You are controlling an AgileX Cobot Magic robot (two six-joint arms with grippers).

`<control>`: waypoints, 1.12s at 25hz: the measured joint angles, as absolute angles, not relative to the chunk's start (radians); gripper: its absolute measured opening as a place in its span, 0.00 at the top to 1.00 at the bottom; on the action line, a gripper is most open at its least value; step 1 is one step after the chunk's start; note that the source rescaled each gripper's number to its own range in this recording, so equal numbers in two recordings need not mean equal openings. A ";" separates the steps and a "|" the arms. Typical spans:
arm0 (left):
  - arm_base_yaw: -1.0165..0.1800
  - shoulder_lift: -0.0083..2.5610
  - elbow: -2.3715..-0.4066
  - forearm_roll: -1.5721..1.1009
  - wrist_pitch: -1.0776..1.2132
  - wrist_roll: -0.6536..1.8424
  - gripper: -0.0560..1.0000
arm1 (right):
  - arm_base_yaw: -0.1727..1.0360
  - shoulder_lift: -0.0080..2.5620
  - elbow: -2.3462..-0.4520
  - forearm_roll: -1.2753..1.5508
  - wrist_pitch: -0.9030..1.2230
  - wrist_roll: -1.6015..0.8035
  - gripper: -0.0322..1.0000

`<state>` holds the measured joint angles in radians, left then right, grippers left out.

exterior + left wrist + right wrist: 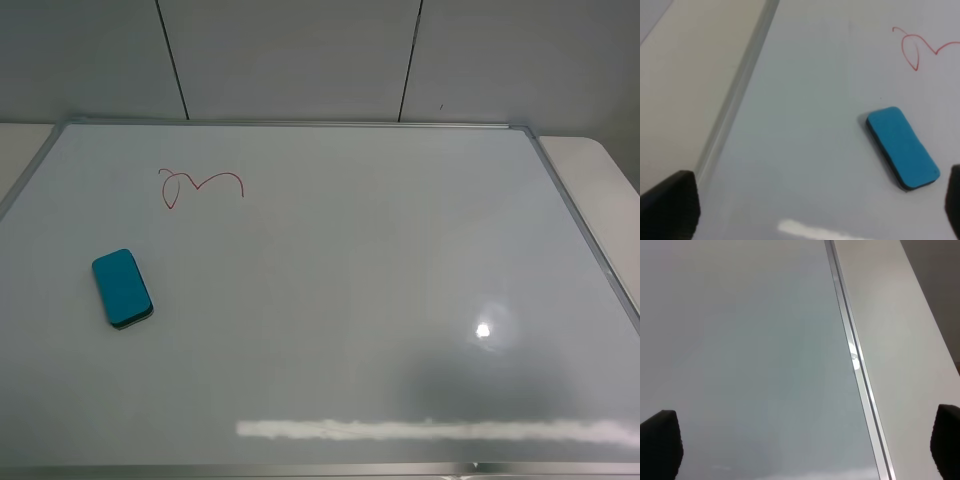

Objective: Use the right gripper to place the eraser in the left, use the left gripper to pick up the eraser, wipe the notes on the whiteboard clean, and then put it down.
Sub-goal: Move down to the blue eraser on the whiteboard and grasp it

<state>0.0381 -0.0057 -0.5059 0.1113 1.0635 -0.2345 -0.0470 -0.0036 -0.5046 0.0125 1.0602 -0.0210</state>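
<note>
Eraser (pixel 122 289) lay mid-left in the high view, long axis tilting toward lower right, nearer the left gripper (pixel 812 210) than the right gripper (pixel 804 445); both stood wide apart, empty.

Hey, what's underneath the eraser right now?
The eraser lies flat on the whiteboard, its dark underside edge just showing. The patch of board beneath it is covered, so any marks there cannot be seen. The notes sit apart from it.

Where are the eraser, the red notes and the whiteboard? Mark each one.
eraser (pixel 122 288): exterior high view, middle of its teal top face.
notes (pixel 199 186): exterior high view, the dip where the loop meets the hump.
whiteboard (pixel 300 123): exterior high view, the silver frame along its far edge.
</note>
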 joint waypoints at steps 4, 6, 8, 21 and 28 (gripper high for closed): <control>0.038 -0.006 -0.506 0.111 1.064 -0.235 0.00 | -0.047 -0.004 -0.505 0.012 1.060 -0.021 0.00; 0.038 -0.006 -0.506 0.111 1.064 -0.235 0.00 | -0.047 -0.004 -0.505 0.012 1.060 -0.021 0.00; 0.038 -0.006 -0.506 0.111 1.064 -0.235 0.00 | -0.047 -0.004 -0.505 0.012 1.060 -0.021 0.00; 0.038 -0.006 -0.506 0.111 1.064 -0.235 0.00 | -0.047 -0.004 -0.505 0.012 1.060 -0.021 0.00; 0.038 -0.006 -0.506 0.111 1.064 -0.235 0.00 | -0.047 -0.004 -0.505 0.012 1.060 -0.021 0.00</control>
<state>0.0381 -0.0057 -0.5059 0.1113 1.0635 -0.2345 -0.0470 -0.0036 -0.5046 0.0125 1.0602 -0.0210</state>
